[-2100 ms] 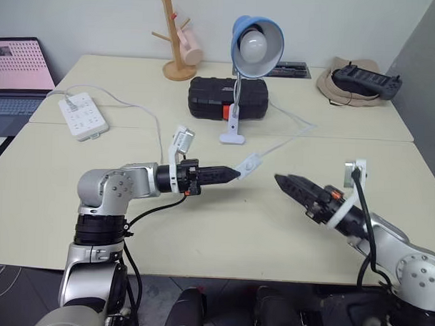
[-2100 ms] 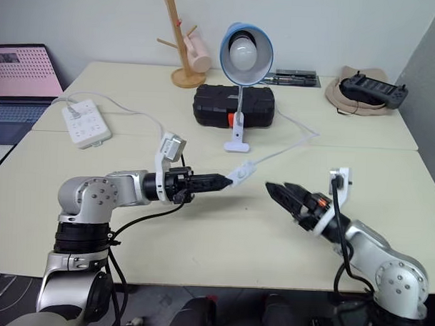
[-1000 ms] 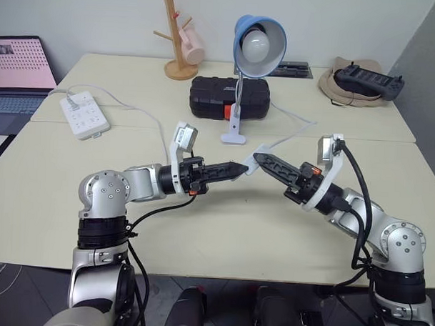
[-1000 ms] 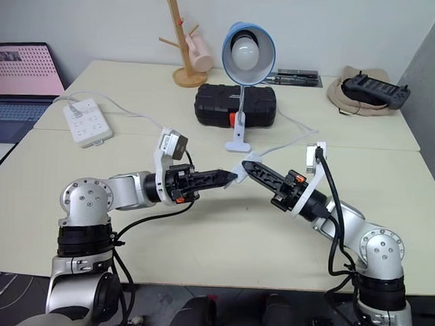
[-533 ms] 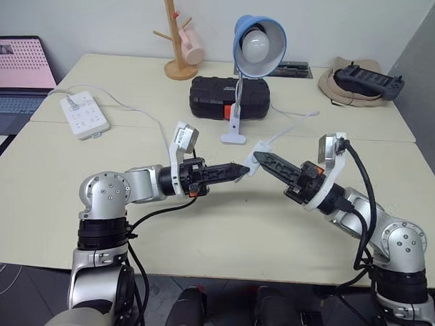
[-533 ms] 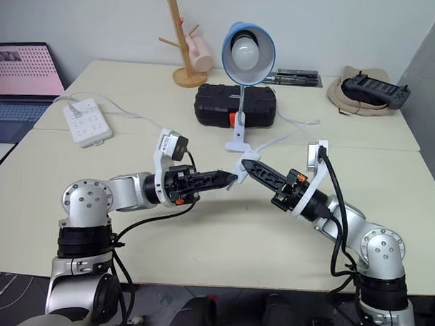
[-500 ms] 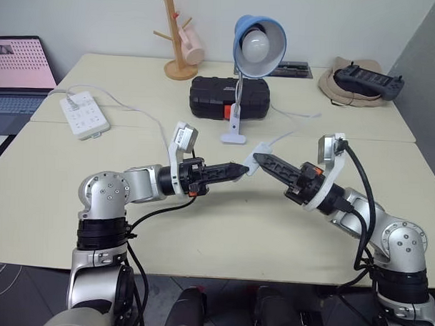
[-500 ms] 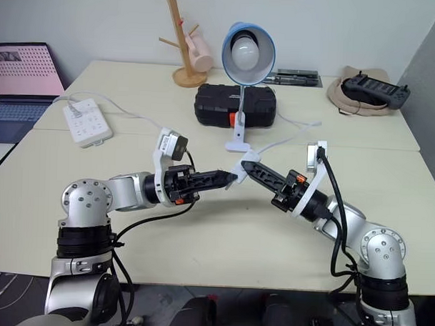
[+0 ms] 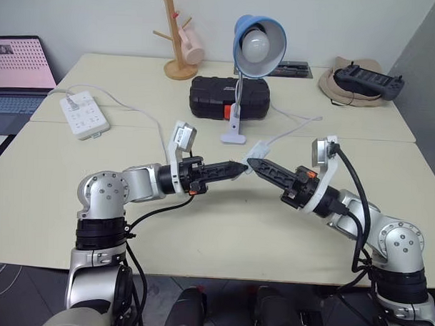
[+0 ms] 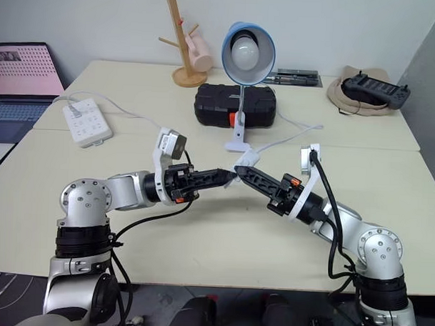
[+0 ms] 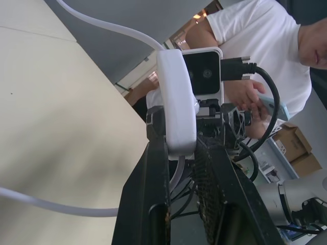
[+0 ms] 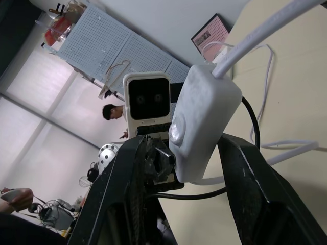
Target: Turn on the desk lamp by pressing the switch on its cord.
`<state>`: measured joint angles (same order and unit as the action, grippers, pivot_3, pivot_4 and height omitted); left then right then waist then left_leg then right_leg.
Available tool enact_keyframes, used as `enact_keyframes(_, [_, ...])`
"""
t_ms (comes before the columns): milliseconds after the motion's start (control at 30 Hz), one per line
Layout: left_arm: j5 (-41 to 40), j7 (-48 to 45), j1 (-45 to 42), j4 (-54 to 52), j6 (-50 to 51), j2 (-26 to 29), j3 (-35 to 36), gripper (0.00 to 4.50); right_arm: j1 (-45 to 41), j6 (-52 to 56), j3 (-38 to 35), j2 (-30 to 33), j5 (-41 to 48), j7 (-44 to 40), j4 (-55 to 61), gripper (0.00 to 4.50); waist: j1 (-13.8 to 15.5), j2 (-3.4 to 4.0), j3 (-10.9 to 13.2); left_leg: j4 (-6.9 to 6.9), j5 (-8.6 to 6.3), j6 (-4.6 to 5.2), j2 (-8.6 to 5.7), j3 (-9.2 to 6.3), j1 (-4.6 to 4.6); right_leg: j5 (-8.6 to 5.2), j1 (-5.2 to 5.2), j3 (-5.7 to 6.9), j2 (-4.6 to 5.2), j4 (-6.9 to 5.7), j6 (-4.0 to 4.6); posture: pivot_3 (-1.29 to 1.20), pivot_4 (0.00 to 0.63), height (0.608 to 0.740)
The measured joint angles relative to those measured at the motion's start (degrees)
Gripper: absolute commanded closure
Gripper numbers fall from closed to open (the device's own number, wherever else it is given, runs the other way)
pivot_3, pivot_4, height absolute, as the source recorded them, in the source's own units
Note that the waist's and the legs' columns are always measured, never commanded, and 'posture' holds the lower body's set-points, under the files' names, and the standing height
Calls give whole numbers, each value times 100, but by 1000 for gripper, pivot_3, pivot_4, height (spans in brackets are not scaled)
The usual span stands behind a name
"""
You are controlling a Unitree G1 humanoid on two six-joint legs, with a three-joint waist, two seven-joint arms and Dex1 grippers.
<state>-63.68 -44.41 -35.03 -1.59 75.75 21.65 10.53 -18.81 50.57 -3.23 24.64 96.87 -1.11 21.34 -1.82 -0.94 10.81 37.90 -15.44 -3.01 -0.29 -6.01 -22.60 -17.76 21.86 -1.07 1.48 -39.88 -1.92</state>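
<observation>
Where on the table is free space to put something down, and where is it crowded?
Free: the near table below both arms, and the right side between the right gripper and the controller. Crowded: the middle, where both grippers meet at the switch near the desk lamp, black case and cord.

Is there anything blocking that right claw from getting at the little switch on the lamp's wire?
Nothing visible is in the way. The switch is held up off the table by the left gripper, and it already sits between the right gripper's parted jaws, with no other object between them.
</observation>
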Motion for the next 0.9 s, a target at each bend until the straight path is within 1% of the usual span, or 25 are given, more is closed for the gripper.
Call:
enact_keyframes(100, [0,-1,0,0,-7,4,-14,4119,0,-28,-2,-19,60,16,0,2266,0,0,0,0,0,0,1,-1,-1,0,2,0,0,0,0,0,150,740])
enact_keyframes(167, [0,-2,-2,0,-23,5,-17,4119,0,-65,-3,-35,101,39,0,2637,0,0,0,0,0,0,1,-1,-1,0,2,0,0,0,0,0,150,740])
enact_keyframes(200, [-4,-7,-4,0,-30,5,-17,4119,3,-75,-2,-38,101,48,-1,2697,0,0,0,0,0,0,0,0,-2,0,2,0,0,0,0,0,150,740])
enact_keyframes(333, [-23,-46,-7,-2,-48,5,-22,4119,31,-83,2,-22,98,62,-8,3644,0,0,0,-1,0,0,0,0,-5,0,6,0,0,0,0,0,150,740])
enact_keyframes(433, [-41,-124,-8,-1,-92,6,-34,4119,31,-80,4,-25,139,-14,-7,3932,0,0,0,0,0,0,0,1,-12,0,13,0,0,0,0,0,150,740])
enact_keyframes(733, [-55,-127,-8,-1,-98,7,-37,4119,31,-83,3,-5,152,-81,-7,3953,0,0,0,-1,0,0,0,0,-17,0,19,0,0,0,0,0,150,740])
enact_keyframes(800, [-57,-127,-8,-2,-101,7,-40,4119,31,-84,3,4,136,-108,-7,3253,1,0,0,-1,0,0,0,0,-18,0,19,-1,0,0,0,0,150,740])
enact_keyframes(833, [-56,-127,-8,-2,-107,7,-44,4119,31,-83,3,17,125,-116,-7,3198,1,0,0,-1,0,0,0,0,-18,0,19,0,0,0,0,0,150,740])
enact_keyframes(900, [-29,-108,-8,-8,-131,16,-82,4119,31,-70,4,57,103,-113,-7,2721,1,0,0,-1,0,0,0,0,-18,0,19,0,0,0,0,0,150,740])
